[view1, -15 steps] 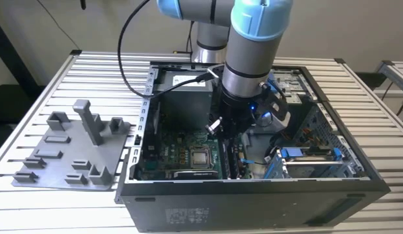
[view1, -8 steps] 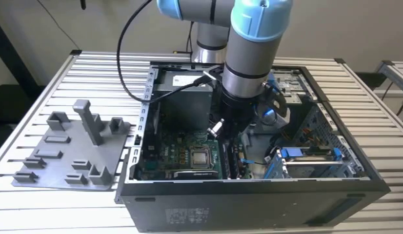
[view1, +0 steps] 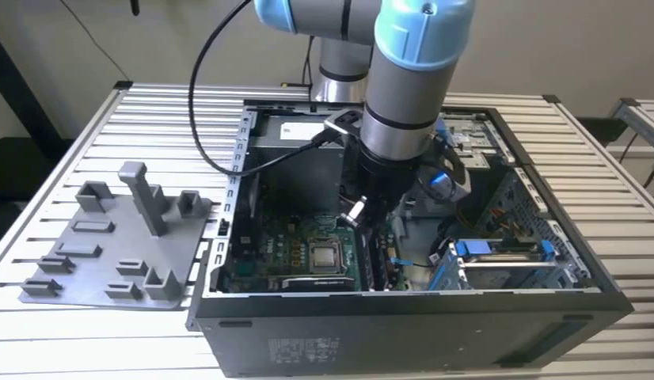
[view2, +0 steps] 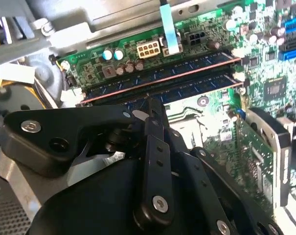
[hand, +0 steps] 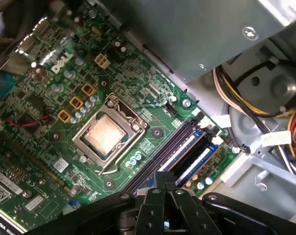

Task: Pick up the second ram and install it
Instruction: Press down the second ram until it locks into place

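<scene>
The second ram point(view2: 187, 87) is a long dark stick with blue labels, standing in a slot of the green motherboard point(hand: 152, 105) next to another stick point(view2: 177, 68). In the first wrist view the two sticks point(hand: 194, 154) run side by side beyond two empty black slots. My gripper point(view2: 150, 104) is shut, its black fingers pressed together. Their tips rest at the top edge of the second ram, left of its middle. In the exterior view the gripper point(view1: 361, 215) reaches down into the open computer case point(view1: 412, 317).
A processor socket point(hand: 104, 133) lies beside the slots. Yellow and white cables point(hand: 245, 98) and a metal drive bay point(hand: 196, 29) crowd the case wall near the sticks. A graphics card point(view2: 265, 156) stands close by. A grey fixture plate point(view1: 115, 237) sits on the table at the exterior view's left.
</scene>
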Tool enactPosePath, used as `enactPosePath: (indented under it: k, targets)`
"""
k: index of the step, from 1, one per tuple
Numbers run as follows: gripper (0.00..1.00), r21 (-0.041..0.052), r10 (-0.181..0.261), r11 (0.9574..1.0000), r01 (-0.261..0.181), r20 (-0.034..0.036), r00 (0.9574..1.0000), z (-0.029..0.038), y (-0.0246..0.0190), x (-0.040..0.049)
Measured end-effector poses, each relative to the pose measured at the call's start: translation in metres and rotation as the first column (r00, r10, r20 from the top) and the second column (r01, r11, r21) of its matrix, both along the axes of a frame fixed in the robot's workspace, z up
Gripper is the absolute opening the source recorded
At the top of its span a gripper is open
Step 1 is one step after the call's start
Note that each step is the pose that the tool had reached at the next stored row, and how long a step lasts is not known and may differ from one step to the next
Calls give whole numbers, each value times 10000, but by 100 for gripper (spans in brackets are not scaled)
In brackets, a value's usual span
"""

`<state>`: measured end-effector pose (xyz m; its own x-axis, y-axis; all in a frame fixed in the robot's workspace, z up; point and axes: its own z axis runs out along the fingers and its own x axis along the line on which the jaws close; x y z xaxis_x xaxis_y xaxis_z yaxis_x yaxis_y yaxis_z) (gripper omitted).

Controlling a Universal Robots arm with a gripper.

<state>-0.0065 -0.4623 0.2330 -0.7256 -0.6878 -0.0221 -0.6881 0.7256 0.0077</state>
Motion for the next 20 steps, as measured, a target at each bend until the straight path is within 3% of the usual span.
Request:
enactPosePath:
  k: [5,10,14,17,20]
  targets:
    - [11,38,890,9960,-890,6,9960,-8,0,0]
    - [11,74,1775,9841,-1775,15,9841,-14,0,0]
    - [11,92,2458,9693,-2458,22,9693,-16,0,0]
    - [11,103,2976,9546,-2976,28,9547,-18,0,0]
    - [11,119,3481,9374,-3481,35,9375,-20,0,0]
